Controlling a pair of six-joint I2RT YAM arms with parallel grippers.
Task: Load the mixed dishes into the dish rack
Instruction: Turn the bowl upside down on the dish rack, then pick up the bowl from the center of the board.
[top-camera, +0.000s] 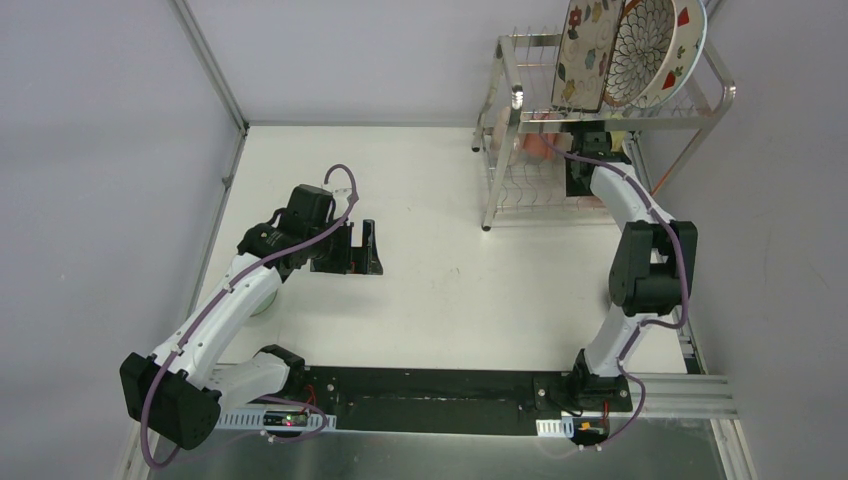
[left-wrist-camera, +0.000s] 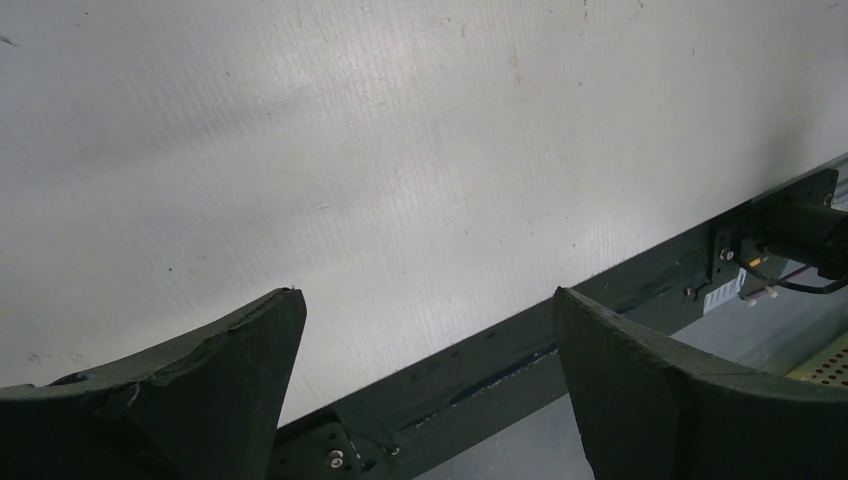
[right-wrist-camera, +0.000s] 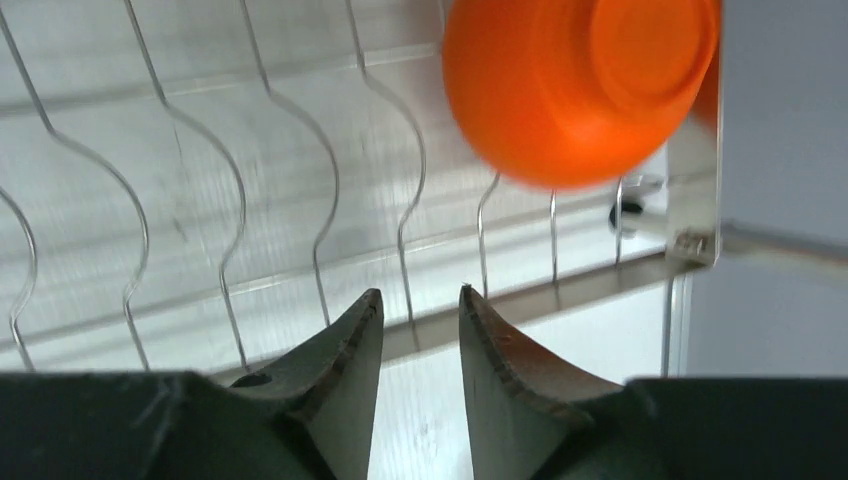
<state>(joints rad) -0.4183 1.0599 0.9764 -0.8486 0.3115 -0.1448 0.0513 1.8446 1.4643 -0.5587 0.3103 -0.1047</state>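
Observation:
The dish rack stands at the far right. Its upper shelf holds a floral rectangular plate, a brown-petal round plate and a white strawberry plate, all on edge. A red-orange bowl lies upside down on the wire lower shelf. My right gripper is at that shelf's near edge, just short of the bowl, open by a narrow gap with nothing in it. My left gripper hangs wide open over bare table, nothing between its fingers.
The right arm reaches under the rack's upper shelf, but its fingers show from above. A pale green rounded thing peeks out beneath the left arm. The black base rail runs along the near edge.

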